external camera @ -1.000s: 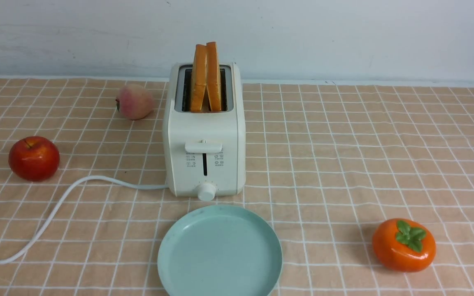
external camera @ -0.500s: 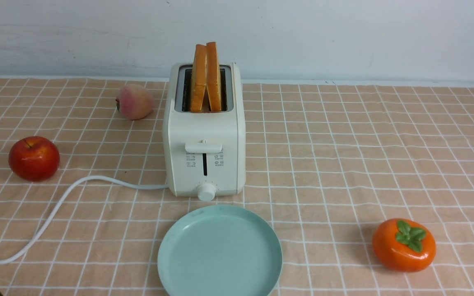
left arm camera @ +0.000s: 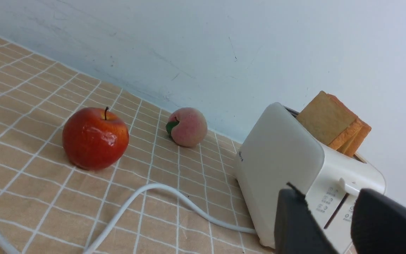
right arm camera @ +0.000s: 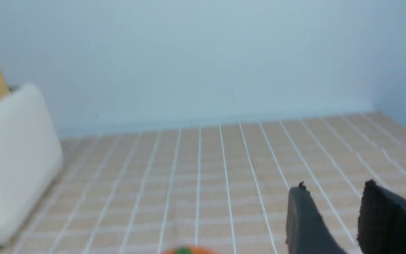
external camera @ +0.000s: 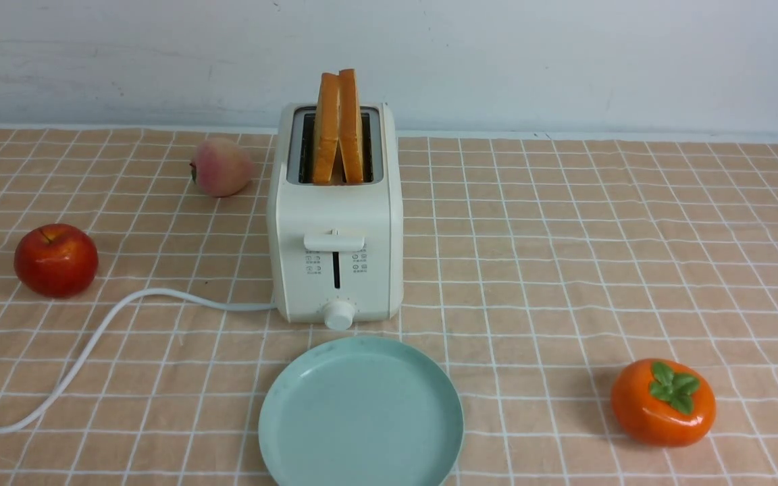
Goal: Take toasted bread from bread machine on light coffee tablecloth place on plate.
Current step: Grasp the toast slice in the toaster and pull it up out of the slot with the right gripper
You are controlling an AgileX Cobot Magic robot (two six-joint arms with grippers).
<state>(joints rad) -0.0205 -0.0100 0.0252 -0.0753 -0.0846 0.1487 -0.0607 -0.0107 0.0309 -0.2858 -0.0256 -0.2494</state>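
Tan tablecloth point(external camera: 564, 236), toast point(external camera: 338, 121) unmoved in toaster point(external camera: 335, 216), left claw point(left arm camera: 327, 193) and right claw point(right arm camera: 335, 186) parted, empty

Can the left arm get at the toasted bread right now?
Probably yes: the toasted bread sticks up out of the bread machine with nothing above it, and the left gripper, open and empty, faces the machine's side. The cord lies low.

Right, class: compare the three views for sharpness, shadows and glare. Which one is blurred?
Front view: sharp, evenly lit, soft shadows beside the red apple and the orange persimmon. Left wrist view: crisp, with a bright glare spot on the red apple; the dark left end effector sits close. Right wrist view: blurred throughout, the bread machine and tablecloth grid smeared.
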